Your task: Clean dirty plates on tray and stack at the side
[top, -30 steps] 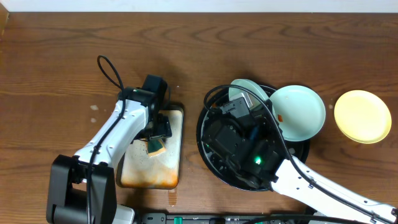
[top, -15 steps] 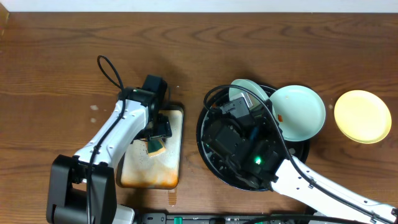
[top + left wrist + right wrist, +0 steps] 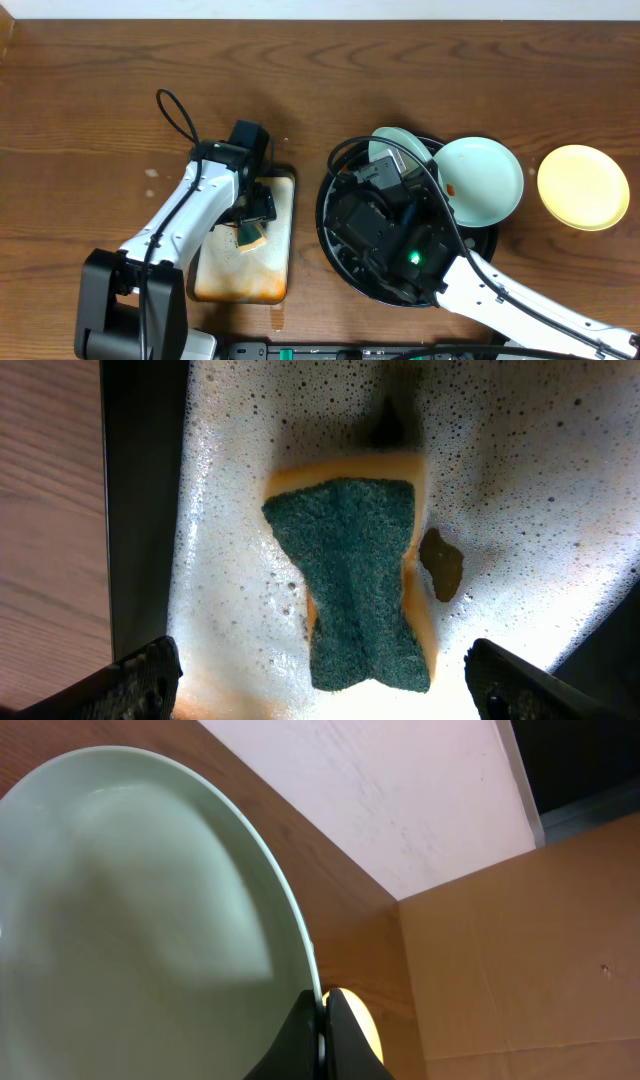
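My right gripper (image 3: 322, 1020) is shut on the rim of a pale mint plate (image 3: 140, 920). It holds the plate tilted over the far side of the round black tray (image 3: 486, 241), and the plate also shows in the overhead view (image 3: 485, 178). A second mint plate (image 3: 392, 142) lies at the tray's right edge, in plain view. The yellow plate (image 3: 583, 187) lies on the table to the right of the tray, and its edge shows in the right wrist view (image 3: 358, 1028). My left gripper (image 3: 320, 690) is open over a green-and-yellow sponge (image 3: 355, 585).
The sponge lies in white foam on a rectangular orange-stained metal tray (image 3: 222, 280) left of the black tray. A brown crumb (image 3: 441, 563) sits in the foam beside the sponge. A black cable (image 3: 175, 110) loops behind my left arm. A cardboard box (image 3: 520, 940) stands beyond the table.
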